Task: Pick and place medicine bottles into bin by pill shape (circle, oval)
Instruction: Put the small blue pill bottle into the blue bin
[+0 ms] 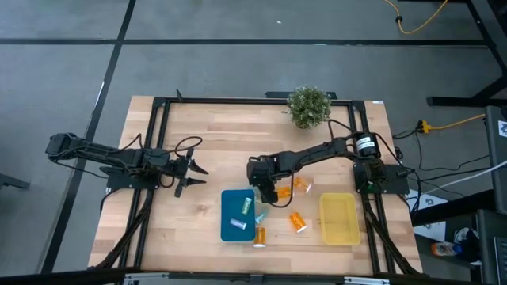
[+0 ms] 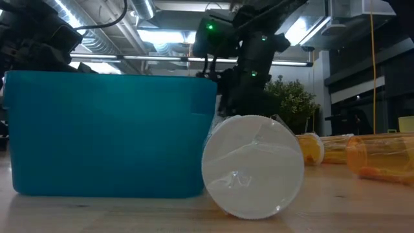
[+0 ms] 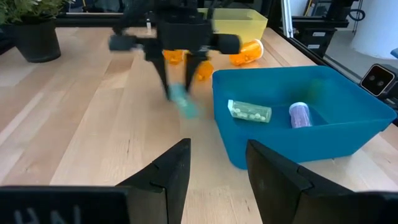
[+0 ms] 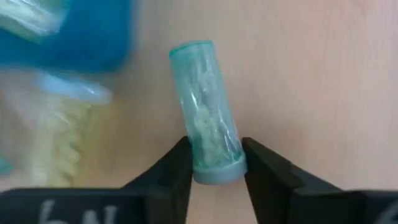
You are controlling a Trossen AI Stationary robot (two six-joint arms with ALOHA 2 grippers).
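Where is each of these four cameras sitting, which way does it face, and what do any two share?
High view: overhead, straight down on the wooden table; both dark arms show.
Low view: tabletop level, facing the blue plastic tray; an arm descends behind it.
Left wrist view: on the left arm, facing across the table; its own left claw shows at the bottom.
Right wrist view: on the right arm, looking down; right claw closing on the teal translucent pill bottle.
Shared: left wrist and right wrist views both show that bottle.

Two bins side by side at table front, bottles between and in them
Blue plastic bin (image 1: pixel 237 214) left of yellow plastic bin (image 1: pixel 339 218); orange pill bottles (image 1: pixel 297 222) between them; pale green bottle (image 3: pixel 249 111) and purple bottle (image 3: pixel 300 115) inside blue one; potted green plant (image 1: pixel 308 105) behind
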